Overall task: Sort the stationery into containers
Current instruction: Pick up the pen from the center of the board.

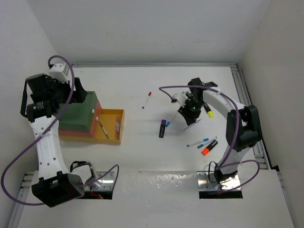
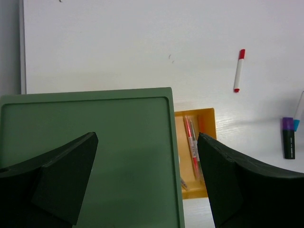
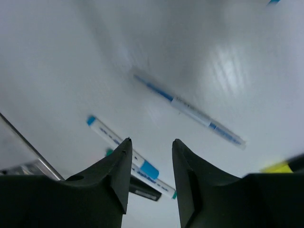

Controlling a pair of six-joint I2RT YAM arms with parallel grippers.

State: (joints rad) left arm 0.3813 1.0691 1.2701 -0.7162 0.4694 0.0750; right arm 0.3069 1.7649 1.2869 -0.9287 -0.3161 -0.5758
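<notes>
Stationery lies scattered on the white table. A red-capped pen (image 1: 147, 100) and a purple highlighter (image 1: 162, 128) lie mid-table. To the right are a yellow highlighter (image 1: 209, 113), two blue pens (image 1: 197, 142) and an orange highlighter (image 1: 209, 148). My right gripper (image 3: 151, 141) hangs open above the table with nothing between its fingers. Below it lie a blue pen (image 3: 190, 111) and a blue-capped pen (image 3: 121, 147). My left gripper (image 2: 147, 137) stands wide open over the green container (image 2: 118, 142), holding nothing. Beside the green one, the yellow container (image 2: 209, 116) holds a few pens (image 2: 192, 142).
The green container (image 1: 78, 116) is stacked on a red-orange one (image 1: 71, 134) at the left, with the yellow tray (image 1: 121, 127) against its right side. A metal rail (image 1: 244, 92) runs along the table's right edge. White walls close in the back and sides.
</notes>
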